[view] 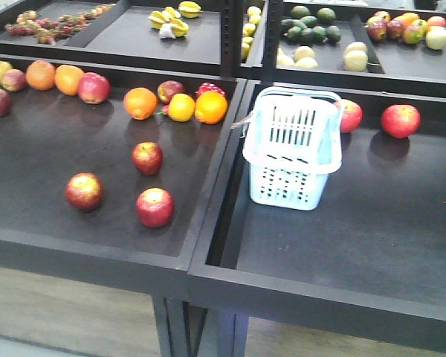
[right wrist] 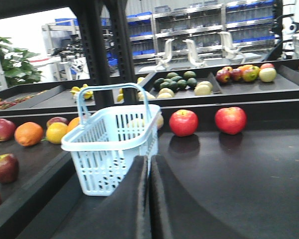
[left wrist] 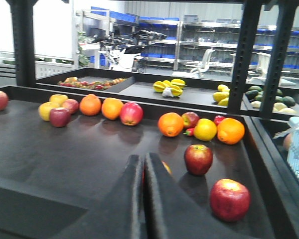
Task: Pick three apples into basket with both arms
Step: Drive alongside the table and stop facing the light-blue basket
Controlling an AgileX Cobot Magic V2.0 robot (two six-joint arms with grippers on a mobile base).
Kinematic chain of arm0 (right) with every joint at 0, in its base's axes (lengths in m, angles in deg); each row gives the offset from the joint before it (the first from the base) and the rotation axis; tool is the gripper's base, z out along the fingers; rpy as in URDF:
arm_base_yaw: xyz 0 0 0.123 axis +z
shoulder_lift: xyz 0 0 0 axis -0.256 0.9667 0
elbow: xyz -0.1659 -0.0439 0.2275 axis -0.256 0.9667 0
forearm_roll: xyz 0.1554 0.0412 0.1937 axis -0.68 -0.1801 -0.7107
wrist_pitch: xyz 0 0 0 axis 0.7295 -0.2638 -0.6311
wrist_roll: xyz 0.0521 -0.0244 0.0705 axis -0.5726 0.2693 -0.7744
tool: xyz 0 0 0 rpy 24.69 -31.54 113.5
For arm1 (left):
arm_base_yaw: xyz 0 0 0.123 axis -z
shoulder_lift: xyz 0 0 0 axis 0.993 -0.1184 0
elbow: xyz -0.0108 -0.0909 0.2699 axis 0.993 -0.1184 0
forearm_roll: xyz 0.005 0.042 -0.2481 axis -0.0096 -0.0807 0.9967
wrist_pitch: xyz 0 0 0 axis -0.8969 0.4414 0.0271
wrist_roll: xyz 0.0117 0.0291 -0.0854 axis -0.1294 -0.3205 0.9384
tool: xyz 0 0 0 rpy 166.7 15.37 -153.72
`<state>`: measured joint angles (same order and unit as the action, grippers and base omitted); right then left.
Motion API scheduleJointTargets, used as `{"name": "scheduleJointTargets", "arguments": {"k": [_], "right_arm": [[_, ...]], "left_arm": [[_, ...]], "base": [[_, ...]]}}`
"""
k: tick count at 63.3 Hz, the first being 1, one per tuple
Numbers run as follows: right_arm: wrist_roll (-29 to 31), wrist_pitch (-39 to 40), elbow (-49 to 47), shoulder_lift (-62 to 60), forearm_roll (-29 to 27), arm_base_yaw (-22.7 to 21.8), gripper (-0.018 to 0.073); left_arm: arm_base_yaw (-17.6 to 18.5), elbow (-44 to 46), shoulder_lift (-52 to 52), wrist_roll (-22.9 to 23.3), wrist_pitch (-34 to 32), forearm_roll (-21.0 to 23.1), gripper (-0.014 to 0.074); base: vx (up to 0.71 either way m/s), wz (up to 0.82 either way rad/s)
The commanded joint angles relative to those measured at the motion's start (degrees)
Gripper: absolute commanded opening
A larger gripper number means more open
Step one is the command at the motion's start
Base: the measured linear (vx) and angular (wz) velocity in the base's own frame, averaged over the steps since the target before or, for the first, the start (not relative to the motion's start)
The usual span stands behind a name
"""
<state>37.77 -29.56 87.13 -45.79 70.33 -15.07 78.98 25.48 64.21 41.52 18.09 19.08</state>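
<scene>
Separating three apples [view: 147,158] from basket [view: 291,149]: raised black tray walls [view: 219,186].

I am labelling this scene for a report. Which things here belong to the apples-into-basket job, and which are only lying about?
Job, most likely: back apple, left apple and front apple of the near group; basket.
Lying about: oranges, red apple right of the basket, avocados.

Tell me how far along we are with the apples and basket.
Nothing done yet: no apple shows inside the basket. Nothing in hand: the left gripper and right gripper are both shut, empty. Left to do: all three apples, lying in the left tray.
</scene>
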Motion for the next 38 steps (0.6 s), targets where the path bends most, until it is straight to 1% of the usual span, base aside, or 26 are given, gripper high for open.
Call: {"name": "scheduleJointTargets", "arguments": {"k": [1, 38], "right_arm": [[0.30, 4.16, 0.78, -0.65, 0.61, -0.30, -0.0001], [0.30, 4.22, 0.78, -0.65, 0.61, -0.30, -0.0001]], "left_arm": [[0.26, -1.36, 0.82, 0.12, -4.59, 0.38, -0.0006], [0.26, -1.36, 0.82, 0.12, -4.59, 0.38, -0.0006]], "base": [[0.04, -0.18], [0.06, -0.16]]}}
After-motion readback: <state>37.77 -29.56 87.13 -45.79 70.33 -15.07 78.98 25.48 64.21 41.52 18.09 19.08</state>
